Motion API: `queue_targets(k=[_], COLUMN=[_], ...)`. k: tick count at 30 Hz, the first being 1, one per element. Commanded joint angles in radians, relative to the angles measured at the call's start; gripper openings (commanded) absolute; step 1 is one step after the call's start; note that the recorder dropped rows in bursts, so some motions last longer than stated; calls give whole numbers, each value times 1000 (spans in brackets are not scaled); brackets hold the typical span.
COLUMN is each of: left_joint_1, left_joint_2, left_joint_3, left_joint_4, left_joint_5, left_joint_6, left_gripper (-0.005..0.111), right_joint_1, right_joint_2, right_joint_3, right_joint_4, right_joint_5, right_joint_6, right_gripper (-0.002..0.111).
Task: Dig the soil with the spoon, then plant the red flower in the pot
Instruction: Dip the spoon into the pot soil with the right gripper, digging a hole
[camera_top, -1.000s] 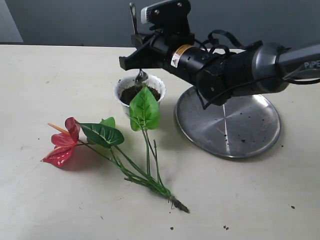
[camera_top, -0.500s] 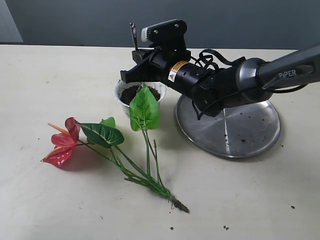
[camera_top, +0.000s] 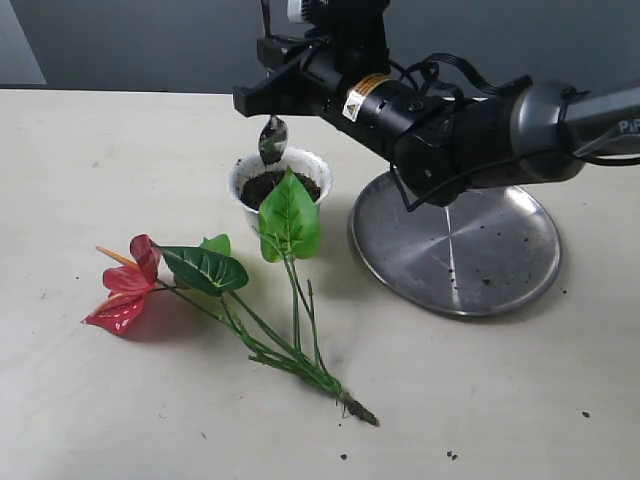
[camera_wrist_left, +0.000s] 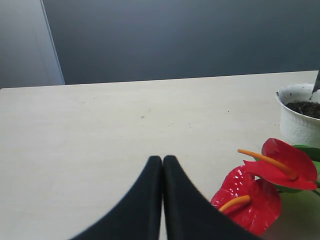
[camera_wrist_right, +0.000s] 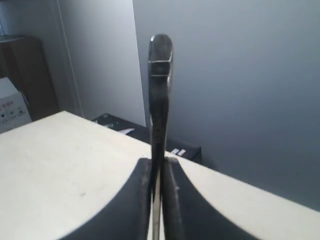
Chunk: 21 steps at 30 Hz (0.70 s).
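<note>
Above the pot (camera_top: 279, 185) of soil (camera_top: 270, 186), spoon (camera_top: 272, 139) hanging bowl-down, pinched by right gripper (camera_top: 262, 98). Beside pot, red flower (camera_top: 127, 283) flat on table (camera_top: 90, 160). Left gripper (camera_wrist_left: 162, 165) pressed together, empty, near blooms.

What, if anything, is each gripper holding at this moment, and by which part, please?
The right gripper holds the spoon by its thin handle, bowl hanging above the pot. The left gripper is shut on nothing.

white pot (camera_top: 279, 180), dark brown soil (camera_top: 268, 186), red flower (camera_top: 128, 288) with green leaves, silver spoon (camera_top: 271, 139), black claw (camera_wrist_left: 162, 162)
</note>
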Motion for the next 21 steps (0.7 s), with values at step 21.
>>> queue_targets(k=[21], left_joint_1=[-4], left_joint_2=[5], left_joint_3=[-3], left_joint_4=[0], left_joint_5=[-15], left_joint_6=[-1], left_gripper=[2], right_joint_1=[-4], right_joint_2=[-35], right_joint_3=[-16], right_joint_4=[-4], right_joint_5=[-3], right_joint_6=[-11], right_gripper=[-1])
